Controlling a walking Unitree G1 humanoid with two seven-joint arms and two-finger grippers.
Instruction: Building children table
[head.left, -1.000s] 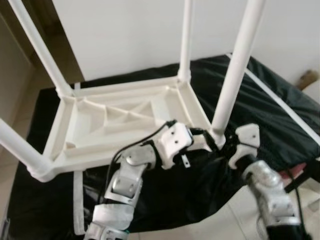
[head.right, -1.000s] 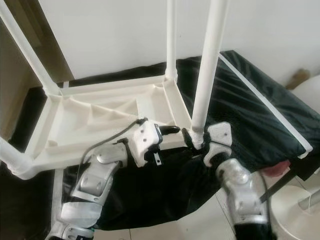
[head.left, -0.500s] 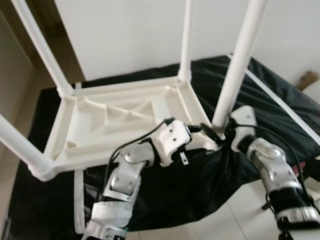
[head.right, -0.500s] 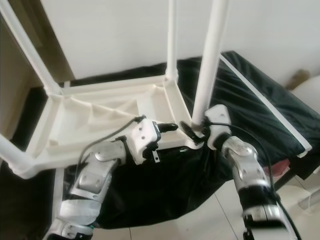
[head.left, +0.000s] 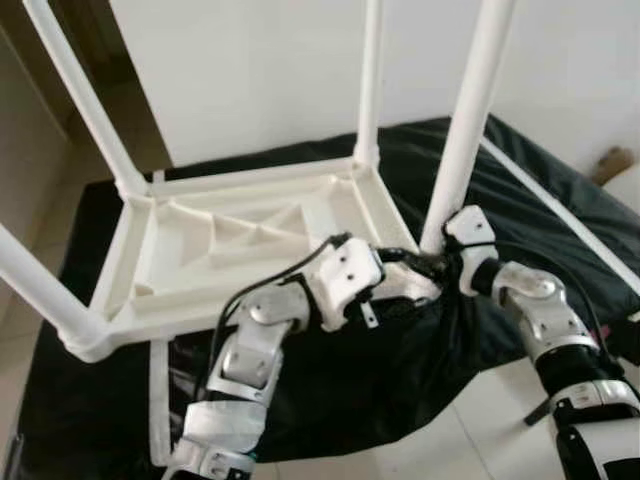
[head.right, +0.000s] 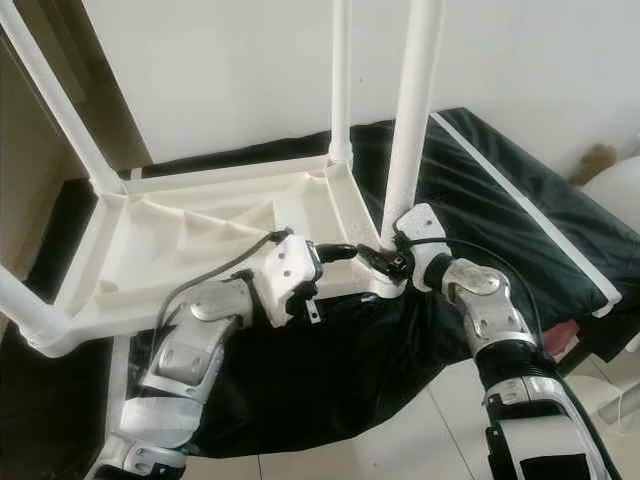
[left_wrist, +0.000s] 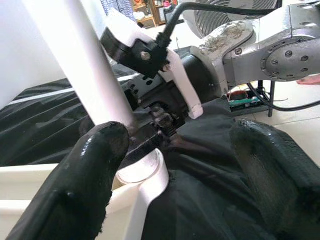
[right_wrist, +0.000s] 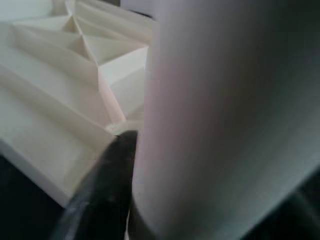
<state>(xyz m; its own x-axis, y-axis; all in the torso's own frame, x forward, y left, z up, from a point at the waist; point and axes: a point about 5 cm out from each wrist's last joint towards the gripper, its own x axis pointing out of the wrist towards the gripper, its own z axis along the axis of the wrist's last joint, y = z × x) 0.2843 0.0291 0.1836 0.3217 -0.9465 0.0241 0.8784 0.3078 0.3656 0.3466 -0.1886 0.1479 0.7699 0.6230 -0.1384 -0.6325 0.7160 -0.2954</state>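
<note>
Upturned table (head.left: 230, 250), 4 legs up. Right pincer (head.right: 385, 262) clamps near leg (head.left: 462, 130) at its socket; left pincer (left_wrist: 175, 165) wide beside it. Off-axis push could pop leg loose.

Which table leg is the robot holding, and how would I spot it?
Find the white table lying upside down on the black cloth. Four legs point up; it is the thick leg at the corner nearest the robot's right arm, with the right gripper at its base.
</note>
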